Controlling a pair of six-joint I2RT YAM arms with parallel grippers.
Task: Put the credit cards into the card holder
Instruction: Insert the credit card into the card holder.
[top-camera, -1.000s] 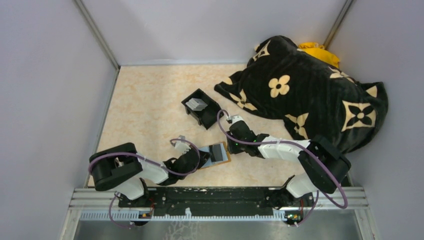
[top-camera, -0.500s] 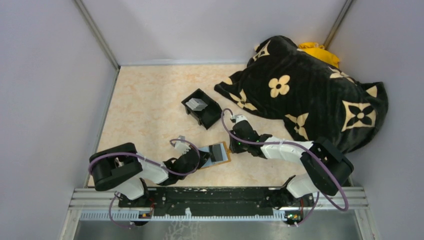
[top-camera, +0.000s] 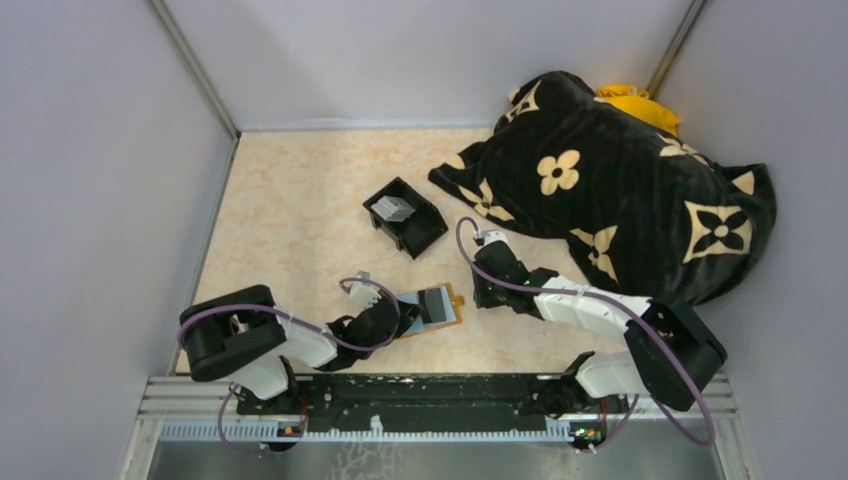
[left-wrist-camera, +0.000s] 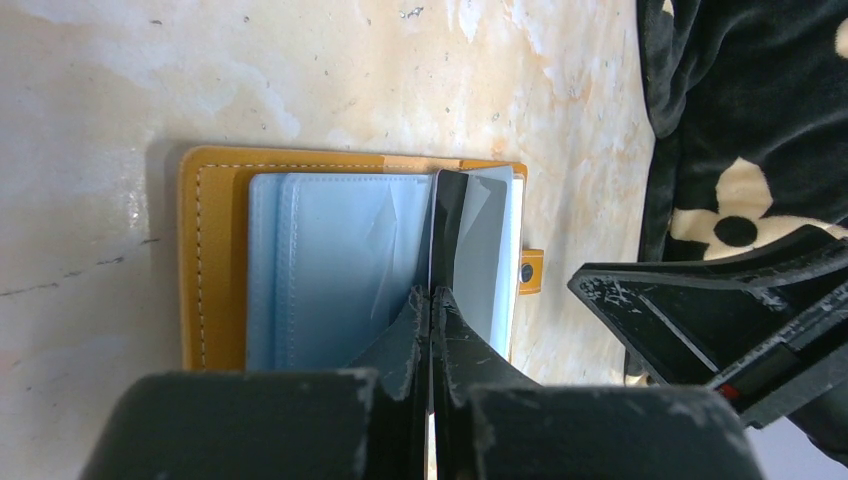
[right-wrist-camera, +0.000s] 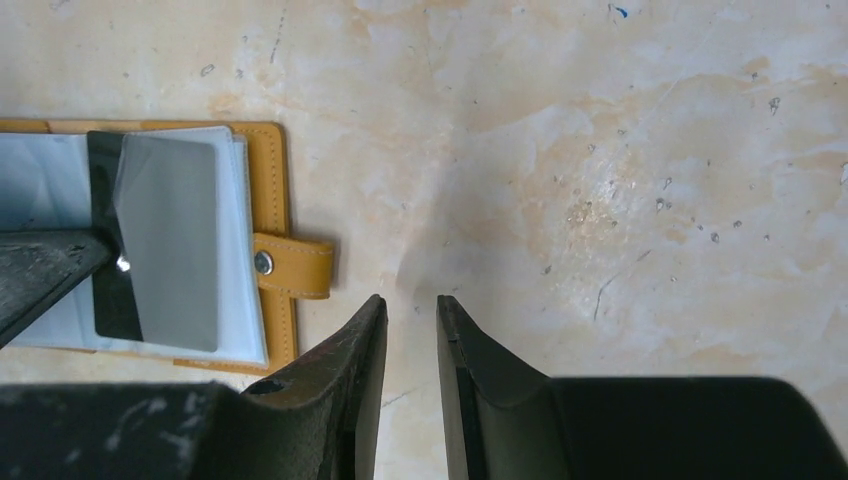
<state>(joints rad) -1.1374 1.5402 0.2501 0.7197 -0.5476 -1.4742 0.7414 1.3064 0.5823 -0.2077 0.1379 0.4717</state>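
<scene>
While the left tool (left-wrist-camera: 432, 292) is clenched on one credit card (right-wrist-camera: 165, 240), that card sits angled over the open card holder (left-wrist-camera: 215, 165), at the tab-side blue-grey pocket; can't tell if its edge is in the sleeve. Step looks like seating this card. Next move likely needs it slid flat into the sleeve mouth, then released. Right tool (right-wrist-camera: 410, 310) hovers just beside the tab (right-wrist-camera: 295, 265), fingers a narrow gap apart, grasping nothing. More pale cards (top-camera: 393, 208) lie in a black box (top-camera: 420, 238), well apart. Bench (top-camera: 290, 200) is beige marbled and scuffed, with grey walls around it and a black flower-print blanket (top-camera: 620, 190) at far right.
</scene>
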